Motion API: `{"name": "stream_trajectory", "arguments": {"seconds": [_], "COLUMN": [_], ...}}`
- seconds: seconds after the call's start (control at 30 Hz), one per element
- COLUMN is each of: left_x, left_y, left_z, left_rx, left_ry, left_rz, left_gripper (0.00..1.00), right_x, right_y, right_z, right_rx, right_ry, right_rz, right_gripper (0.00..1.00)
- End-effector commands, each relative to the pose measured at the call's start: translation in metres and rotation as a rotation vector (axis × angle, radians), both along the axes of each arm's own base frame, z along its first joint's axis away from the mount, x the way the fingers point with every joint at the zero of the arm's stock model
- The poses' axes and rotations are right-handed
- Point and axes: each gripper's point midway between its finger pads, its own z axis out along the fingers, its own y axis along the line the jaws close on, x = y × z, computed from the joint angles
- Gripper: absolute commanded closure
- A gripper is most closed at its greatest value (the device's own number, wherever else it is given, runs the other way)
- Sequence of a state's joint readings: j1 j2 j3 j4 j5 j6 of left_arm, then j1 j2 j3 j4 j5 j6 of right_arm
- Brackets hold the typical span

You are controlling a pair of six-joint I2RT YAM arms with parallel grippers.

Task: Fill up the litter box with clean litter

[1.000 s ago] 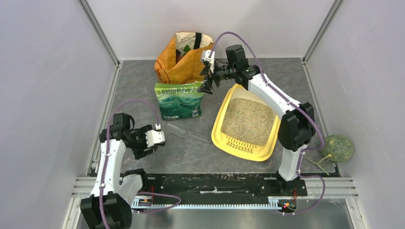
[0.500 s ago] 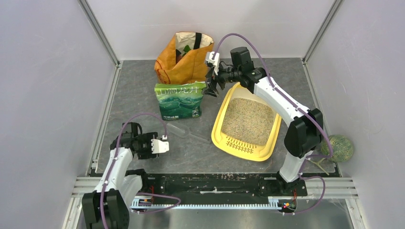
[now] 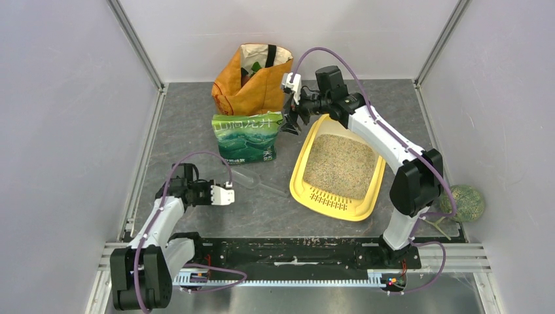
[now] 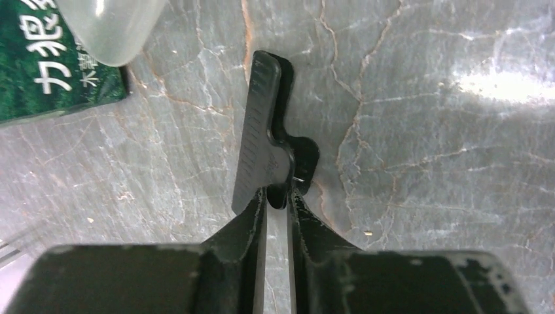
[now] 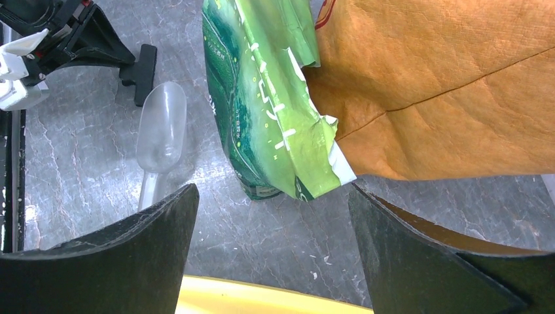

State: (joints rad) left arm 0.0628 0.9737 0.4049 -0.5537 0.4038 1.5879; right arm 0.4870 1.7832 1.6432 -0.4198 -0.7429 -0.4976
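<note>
The yellow litter box [image 3: 300,186] lies right of centre, holding a bed of beige clean litter [image 3: 340,163]. Left of it stands the green litter bag [image 3: 247,139], top torn open [image 5: 262,104]. My right gripper [image 3: 291,122] hovers open by the bag's upper right corner, and that corner shows ahead of its spread fingers [image 5: 271,255] without touching them. My left gripper [image 3: 229,193] is low on the table. Its fingers [image 4: 278,193] are closed on the tab of a black ridged clip [image 4: 262,131] lying flat.
A clear plastic scoop [image 3: 243,176] lies between the green bag and the left gripper. An orange shopping bag [image 3: 252,85] stands behind the green bag. A green melon [image 3: 463,201] sits against the right wall. Grey walls enclose the stone-patterned table.
My left arm dropped lower and reached right toward the scoop, and its jaws narrowed onto the black clip. The right gripper shifted slightly right beside the bag top, staying open.
</note>
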Motion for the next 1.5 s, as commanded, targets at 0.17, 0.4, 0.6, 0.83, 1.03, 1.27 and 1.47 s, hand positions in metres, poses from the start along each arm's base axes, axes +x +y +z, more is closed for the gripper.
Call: {"name": "stream_trajectory", "arguments": {"seconds": [0.17, 0.4, 0.6, 0.83, 1.03, 1.27, 1.47], "left_x": [0.015, 0.006, -0.011, -0.006, -0.002, 0.018, 0.016], "left_y": [-0.014, -0.034, -0.06, -0.115, -0.162, -0.192, -0.211], "left_z": [0.024, 0.089, 0.163, 0.238, 0.267, 0.285, 0.287], "left_rx": [-0.061, -0.208, -0.382, -0.634, -0.735, -0.843, -0.851], "left_ry": [-0.057, 0.005, 0.067, 0.201, 0.34, 0.409, 0.434], "left_rz": [-0.027, 0.008, 0.018, -0.014, -0.065, -0.048, -0.079], "left_gripper": [0.98, 0.98, 0.98, 0.98, 0.98, 0.98, 0.98], "right_x": [-0.007, -0.03, -0.08, -0.122, -0.132, -0.158, -0.152], "right_y": [-0.011, -0.02, -0.028, -0.011, 0.0, 0.004, 0.012], "right_z": [0.025, 0.044, 0.052, 0.062, 0.068, 0.071, 0.062], "right_rx": [0.017, 0.043, 0.066, 0.123, 0.133, 0.148, 0.13], "right_ry": [-0.041, 0.035, 0.131, 0.199, 0.201, 0.232, 0.226], "right_rz": [-0.009, 0.026, 0.159, 0.287, 0.34, 0.407, 0.378], "right_gripper": [0.08, 0.06, 0.07, 0.1, 0.13, 0.16, 0.21]}}
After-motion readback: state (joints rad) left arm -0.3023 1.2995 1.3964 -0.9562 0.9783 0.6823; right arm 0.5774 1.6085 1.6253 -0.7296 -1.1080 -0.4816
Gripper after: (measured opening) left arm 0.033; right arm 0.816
